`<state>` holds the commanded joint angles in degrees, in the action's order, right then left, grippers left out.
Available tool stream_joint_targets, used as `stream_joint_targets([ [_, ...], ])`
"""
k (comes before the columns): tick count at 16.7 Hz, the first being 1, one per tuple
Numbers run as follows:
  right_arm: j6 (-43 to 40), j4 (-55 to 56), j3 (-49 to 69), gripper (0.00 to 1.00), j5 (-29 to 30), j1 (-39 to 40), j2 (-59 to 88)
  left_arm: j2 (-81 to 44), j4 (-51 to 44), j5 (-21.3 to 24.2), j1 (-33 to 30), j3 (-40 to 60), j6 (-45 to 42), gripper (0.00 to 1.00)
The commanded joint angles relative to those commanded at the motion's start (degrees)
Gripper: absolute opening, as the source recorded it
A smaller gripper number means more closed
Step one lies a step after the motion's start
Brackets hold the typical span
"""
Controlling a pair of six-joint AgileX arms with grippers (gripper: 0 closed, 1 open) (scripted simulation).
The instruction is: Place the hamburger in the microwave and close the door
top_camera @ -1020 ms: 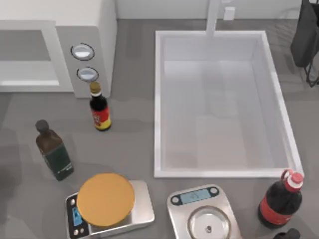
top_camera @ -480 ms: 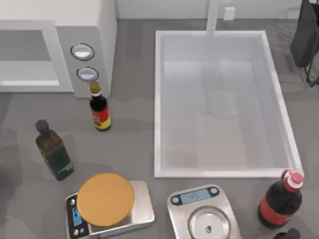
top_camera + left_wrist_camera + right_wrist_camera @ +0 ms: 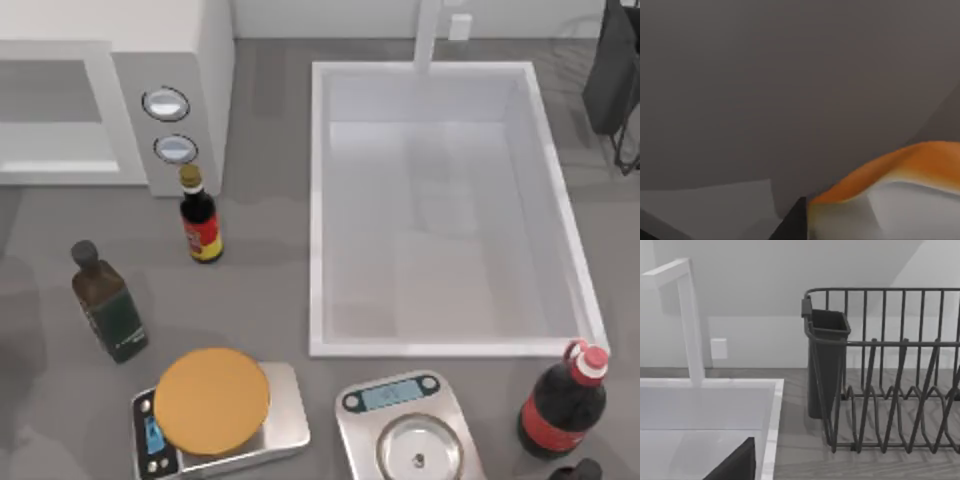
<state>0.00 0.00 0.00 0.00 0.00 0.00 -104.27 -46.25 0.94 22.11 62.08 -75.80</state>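
Microwave: the big white boxy microwave [image 3: 150,90] with a grey front panel and two silver-ringed dials is sitting at the far left of the grey tabletop [image 3: 260,270], its cavity showing open toward the front.
Hamburger: a rounded orange-and-pale shape, seemingly the hamburger [image 3: 900,200], is lying very close to the lens in the left wrist view against a grey surface; where it is sitting on the tabletop I cannot tell.
Left jaws: whether they are spread, pressed together or pinching anything I cannot tell.
Bottles at left: a dark green square bottle [image 3: 108,303] is standing near the left edge, and a small dark sauce bottle with a red-and-yellow label [image 3: 200,218] is standing just in front of the dials.
Scales: a silver kitchen scale carrying a large flat orange disc [image 3: 212,400] is sitting at the near edge, left of a second silver scale with a bare round pan [image 3: 408,430].
Sink: the white rectangular sink basin [image 3: 318,200] is taking up the middle and right, with a white tap [image 3: 687,315] at its far rim.
Right side: a dark cola bottle with a red cap [image 3: 563,405] is standing by the basin's near right corner; a black wire dish rack [image 3: 890,370] with a dark cutlery cup is sitting beyond the basin.
Right jaws: their state I cannot tell.
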Motion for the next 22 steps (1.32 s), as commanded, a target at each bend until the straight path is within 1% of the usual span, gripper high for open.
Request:
stream_joint_targets([
  [7,0.0,0.0,0.0,1.0,0.0,0.0,0.0,5.4,-16.9,-0.3,-0.2,9.2,0.2,0.0],
  [9,0.0,0.0,0.0,1.0,0.0,0.0,0.0,6.6,-18.6,-0.3,-0.2,10.6,0.4,0.0],
  [14,0.0,0.0,0.0,1.0,0.0,0.0,0.0,6.3,-18.6,-0.2,-0.3,10.4,0.4,0.0],
  [16,0.0,0.0,0.0,1.0,0.0,0.0,0.0,5.9,-16.8,0.0,-0.3,10.4,2.0,0.0],
  [18,0.0,0.0,0.0,1.0,0.0,0.0,0.0,4.7,-12.5,0.5,-0.5,10.2,5.2,0.0],
  [20,0.0,0.0,0.0,1.0,0.0,0.0,0.0,2.8,-5.8,1.4,-1.2,9.6,9.6,0.0],
  [22,0.0,0.0,0.0,1.0,0.0,0.0,0.0,0.3,3.2,2.6,-2.3,8.8,15.0,0.0],
])
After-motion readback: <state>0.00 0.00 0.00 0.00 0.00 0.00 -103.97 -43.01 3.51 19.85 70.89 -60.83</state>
